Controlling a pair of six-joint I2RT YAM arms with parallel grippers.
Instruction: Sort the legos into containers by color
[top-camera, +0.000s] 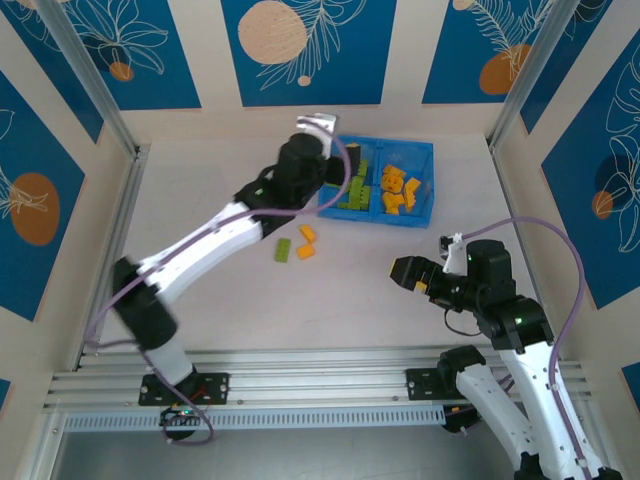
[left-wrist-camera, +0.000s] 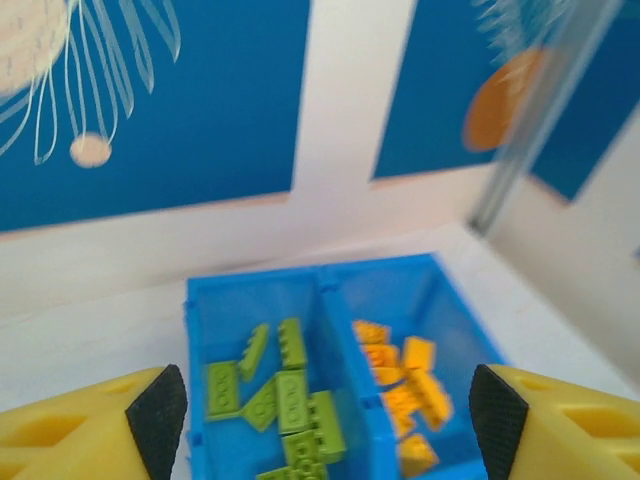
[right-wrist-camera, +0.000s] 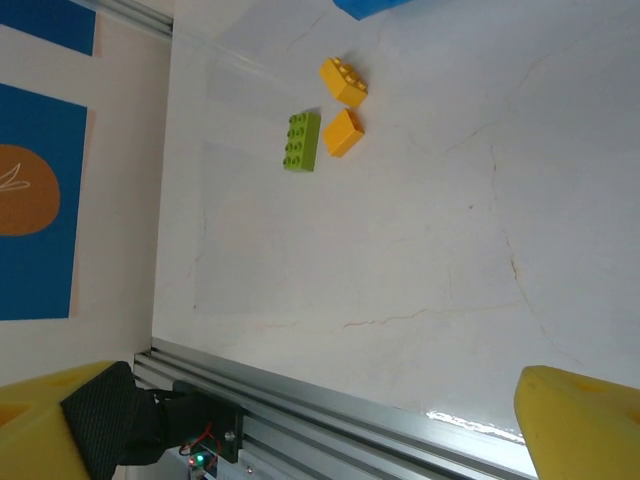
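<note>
Plastic legos (top-camera: 284, 249), light, rigid, slick: I'd pinch each across its flat sides. 3 lie on the worktop (top-camera: 190, 170) mid-frame, the rest sorted in the blue bin (top-camera: 431, 180). My left pincer (left-wrist-camera: 328, 415) and right pincer (right-wrist-camera: 340, 425) both gape, empty.

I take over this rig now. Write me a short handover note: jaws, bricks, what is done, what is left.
Left gripper: jaws open, empty, above the bright blue plastic bin.
Right gripper: jaws open, empty, over the table.
Done: lime green studded bricks lie in the bin's left compartment, orange-yellow ones in the right.
Left: one loose green brick and two loose orange bricks on the table before the bin.
</note>
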